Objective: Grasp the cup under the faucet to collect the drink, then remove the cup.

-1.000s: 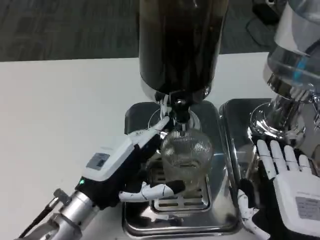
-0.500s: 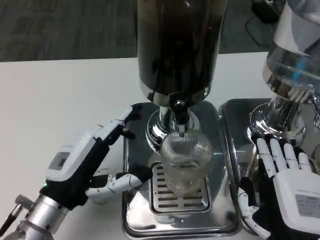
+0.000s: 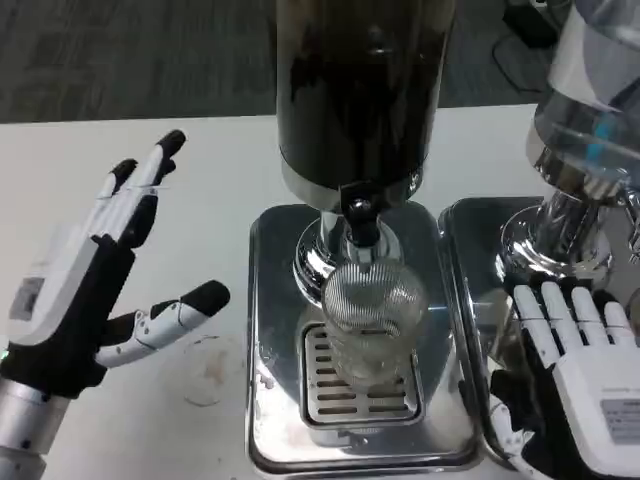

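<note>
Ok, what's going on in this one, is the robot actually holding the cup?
No. The ribbed clear cup stands by itself on the drip tray under the faucet of the dark drink dispenser. The left hand is off to the side over the white table, fingers spread, holding nothing. The right hand rests open by the neighbouring dispenser. No pour is visible.

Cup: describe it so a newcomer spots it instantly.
Find the tall dark drink dispenser at the table's middle. Directly beneath its faucet, on the slotted drip tray, stands the cup: clear ribbed glass, the only see-through vessel there.
</note>
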`<state>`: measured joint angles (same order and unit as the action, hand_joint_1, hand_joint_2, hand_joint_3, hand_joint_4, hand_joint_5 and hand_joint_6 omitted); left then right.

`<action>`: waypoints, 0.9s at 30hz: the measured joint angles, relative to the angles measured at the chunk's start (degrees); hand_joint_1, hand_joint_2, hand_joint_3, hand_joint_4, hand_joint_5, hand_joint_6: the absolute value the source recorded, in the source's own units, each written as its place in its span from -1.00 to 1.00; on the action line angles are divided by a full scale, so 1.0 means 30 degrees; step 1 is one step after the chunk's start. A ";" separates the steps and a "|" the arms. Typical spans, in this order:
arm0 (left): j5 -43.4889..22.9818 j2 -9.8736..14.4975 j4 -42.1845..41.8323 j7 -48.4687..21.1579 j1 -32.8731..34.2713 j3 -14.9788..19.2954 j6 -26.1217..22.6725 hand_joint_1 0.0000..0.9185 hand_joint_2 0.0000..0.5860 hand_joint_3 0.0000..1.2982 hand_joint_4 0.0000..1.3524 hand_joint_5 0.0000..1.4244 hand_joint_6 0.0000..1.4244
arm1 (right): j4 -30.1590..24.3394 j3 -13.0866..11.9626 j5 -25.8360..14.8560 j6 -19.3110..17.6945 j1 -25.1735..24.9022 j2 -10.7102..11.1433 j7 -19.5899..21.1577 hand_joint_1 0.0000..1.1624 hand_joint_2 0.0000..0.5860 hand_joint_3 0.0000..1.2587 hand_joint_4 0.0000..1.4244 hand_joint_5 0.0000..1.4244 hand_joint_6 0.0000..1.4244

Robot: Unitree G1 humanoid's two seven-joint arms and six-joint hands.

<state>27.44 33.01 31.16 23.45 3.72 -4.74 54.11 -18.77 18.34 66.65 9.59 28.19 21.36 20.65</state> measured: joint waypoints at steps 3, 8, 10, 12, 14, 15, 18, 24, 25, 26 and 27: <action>-0.0434 -0.0001 -0.0143 -0.0858 -0.0156 0.0118 0.0186 -1.00 -0.51 -1.00 -1.00 -1.00 -1.00 | 0.0082 -0.0012 0.0231 -0.0331 0.0232 0.0376 0.0325 -0.90 0.66 -1.00 -1.00 -1.00 -1.00; -0.1651 -0.0011 -0.1076 -0.1941 -0.0278 0.0617 0.0883 -1.00 -0.49 -1.00 -1.00 -1.00 -1.00 | 0.0305 -0.0129 0.0011 -0.0805 0.0511 0.0580 0.0436 -1.00 0.66 -1.00 -1.00 -1.00 -1.00; -0.2328 -0.0016 -0.1425 -0.2582 -0.0352 0.0675 0.1062 -1.00 -0.48 -1.00 -1.00 -1.00 -1.00 | 0.0305 -0.0163 -0.0220 -0.0858 0.0508 0.0578 0.0430 -1.00 0.66 -1.00 -1.00 -1.00 -1.00; -0.3165 -0.0015 -0.2031 -0.3304 -0.0540 0.0780 0.1248 -1.00 -0.47 -1.00 -1.00 -1.00 -1.00 | 0.0304 -0.0289 -0.0287 -0.0882 0.0497 0.0577 0.0402 -1.00 0.67 -1.00 -1.00 -1.00 -1.00; -0.4097 -0.0017 -0.2570 -0.4075 -0.0711 0.0823 0.1428 -1.00 -0.46 -1.00 -1.00 -1.00 -1.00 | 0.0303 -0.0462 -0.0444 -0.0951 0.0440 0.0576 0.0286 -1.00 0.68 -1.00 -1.00 -1.00 -1.00; -0.4551 -0.0018 -0.2773 -0.4434 -0.0769 0.0821 0.1502 -1.00 -0.45 -1.00 -1.00 -1.00 -1.00 | 0.0303 -0.0528 -0.0532 -0.0971 0.0410 0.0577 0.0258 -1.00 0.68 -1.00 -1.00 -1.00 -1.00; -0.6709 -0.0057 -0.3630 -0.5976 -0.1078 0.0740 0.1836 -1.00 -0.44 -1.00 -1.00 -0.97 -1.00 | 0.0304 -0.0736 -0.0654 -0.1058 0.0304 0.0595 0.0069 -1.00 0.68 -1.00 -1.00 -1.00 -1.00; -0.9895 -0.0103 -0.5354 -0.8924 -0.1348 0.0600 0.1705 -1.00 -0.35 -1.00 -1.00 -0.92 -1.00 | 0.0385 -0.0801 -0.0923 -0.1402 0.0115 0.0600 -0.0075 -1.00 0.71 -1.00 -1.00 -1.00 -1.00; -1.0082 -0.0095 -0.5583 -0.9230 -0.1350 0.0576 0.1674 -1.00 -0.35 -1.00 -1.00 -0.91 -1.00 | 0.0408 -0.0800 -0.0963 -0.1433 0.0089 0.0599 -0.0079 -1.00 0.71 -1.00 -1.00 -1.00 -1.00; -1.0398 -0.0087 -0.5814 -0.9658 -0.1350 0.0515 0.1595 -1.00 -0.35 -1.00 -1.00 -0.91 -1.00 | 0.0424 -0.0800 -0.0974 -0.1453 0.0064 0.0597 -0.0081 -1.00 0.72 -1.00 -1.00 -1.00 -1.00; -1.1127 -0.0065 -0.6218 -1.0394 -0.1349 0.0351 0.1267 -1.00 -0.34 -0.97 -1.00 -0.90 -1.00 | 0.0444 -0.0801 -0.0982 -0.1459 0.0051 0.0594 -0.0081 -1.00 0.72 -1.00 -1.00 -1.00 -1.00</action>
<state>-5.94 32.81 12.51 -7.73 -0.33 -3.69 57.91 -17.44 15.94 63.70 5.21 28.34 23.15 20.41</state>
